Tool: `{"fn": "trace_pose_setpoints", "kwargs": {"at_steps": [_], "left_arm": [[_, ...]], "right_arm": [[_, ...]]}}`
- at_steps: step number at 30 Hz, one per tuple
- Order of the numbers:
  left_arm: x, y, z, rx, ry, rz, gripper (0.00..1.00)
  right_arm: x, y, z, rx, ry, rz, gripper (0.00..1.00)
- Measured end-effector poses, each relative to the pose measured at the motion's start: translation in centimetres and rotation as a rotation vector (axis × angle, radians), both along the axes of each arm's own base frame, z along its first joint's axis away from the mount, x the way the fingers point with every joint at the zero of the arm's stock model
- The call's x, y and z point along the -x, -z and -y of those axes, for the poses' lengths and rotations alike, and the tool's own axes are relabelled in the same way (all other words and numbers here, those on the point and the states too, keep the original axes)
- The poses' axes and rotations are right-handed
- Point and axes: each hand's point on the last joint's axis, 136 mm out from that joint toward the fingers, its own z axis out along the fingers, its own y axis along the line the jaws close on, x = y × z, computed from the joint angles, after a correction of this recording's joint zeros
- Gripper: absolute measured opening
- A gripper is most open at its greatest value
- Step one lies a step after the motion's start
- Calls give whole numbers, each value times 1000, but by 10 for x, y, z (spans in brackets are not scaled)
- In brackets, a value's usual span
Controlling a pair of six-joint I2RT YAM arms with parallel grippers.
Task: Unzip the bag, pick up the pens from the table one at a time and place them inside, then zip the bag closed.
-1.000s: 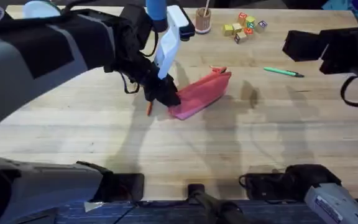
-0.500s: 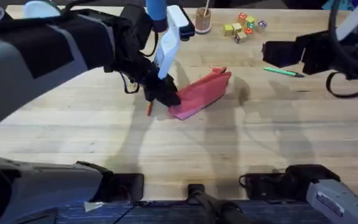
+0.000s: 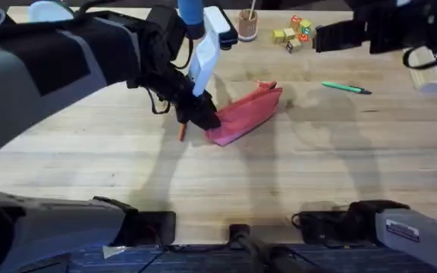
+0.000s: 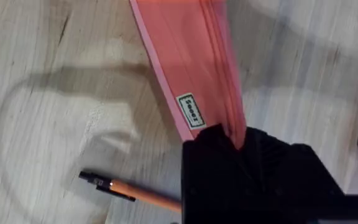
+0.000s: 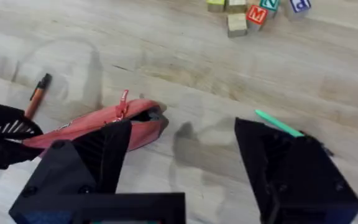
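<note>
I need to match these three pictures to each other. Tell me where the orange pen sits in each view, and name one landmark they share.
Overhead: the orange pen lies on the table just left of the bag's near end, beside the left gripper.
Left wrist: it lies on the wood beside the bag.
Right wrist: its capped end shows by the bag's near end.
Shared landmark: the pink-red bag.

The left arm reaches from the upper left toward the middle of the scene, its black left tool (image 3: 201,115) lowered and clamped shut. The right arm is raised high at the far right, its right tool (image 5: 182,163) spread wide open, holding nothing.
</note>
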Motion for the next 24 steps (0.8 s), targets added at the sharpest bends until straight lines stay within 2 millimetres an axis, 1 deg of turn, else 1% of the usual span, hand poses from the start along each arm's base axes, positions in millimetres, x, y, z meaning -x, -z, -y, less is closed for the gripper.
{"fn": "trace_pose_setpoints", "kwargs": {"at_steps": [8,15,16,19,24], "left_arm": [[0,0,0,0,0,0,42],[0,0,0,0,0,0,42],[0,0,0,0,0,0,42],[0,0,0,0,0,0,42],[0,0,0,1,0,0,42]], "right_arm": [[-10,-6,-25,40,-123,-28,996],[-10,7,-49,34,-215,-76,996],[-9,11,-58,27,-247,-90,996],[-9,12,-63,21,-266,-91,996],[-8,12,-65,7,-264,-96,996]]}}
